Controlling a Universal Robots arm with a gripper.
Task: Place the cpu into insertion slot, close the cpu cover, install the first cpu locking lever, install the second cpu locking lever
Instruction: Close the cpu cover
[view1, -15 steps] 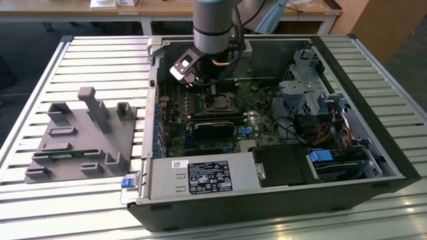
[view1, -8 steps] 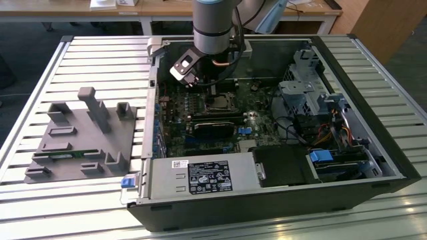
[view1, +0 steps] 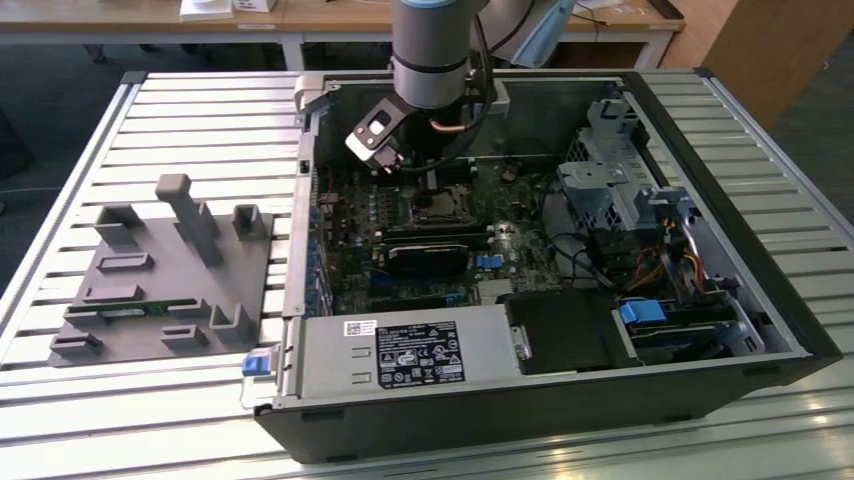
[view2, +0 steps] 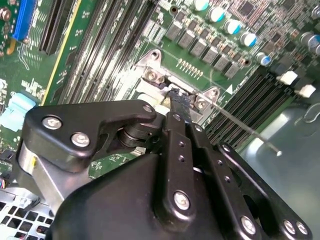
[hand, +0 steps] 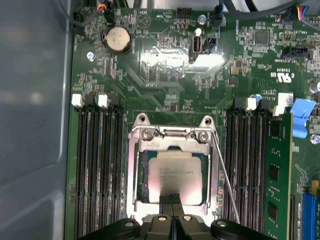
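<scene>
The cpu (hand: 175, 172), a flat square chip with a silvery top, lies in the insertion slot (view1: 435, 208) on the green board. The cpu cover (hand: 172, 146), a silver frame with a window, lies flat around it, hinged at the edge with two screws. A thin wire locking lever (hand: 225, 180) runs slanted along one side of the socket. In the second wrist view this lever (view2: 245, 130) stands free of the socket, out over the case floor. My gripper (hand: 171, 200) is shut with nothing in it. Its black tip (view2: 179, 100) sits at the cover's edge over the cpu.
Long black memory slots (hand: 100, 170) flank the socket on both sides, and a green memory module (hand: 277, 175) stands beside it. In the exterior view a black fan shroud (view1: 427, 262), a power supply (view1: 400, 355) and a drive cage (view1: 614, 190) surround the board. A grey fixture plate (view1: 160, 280) lies outside the case.
</scene>
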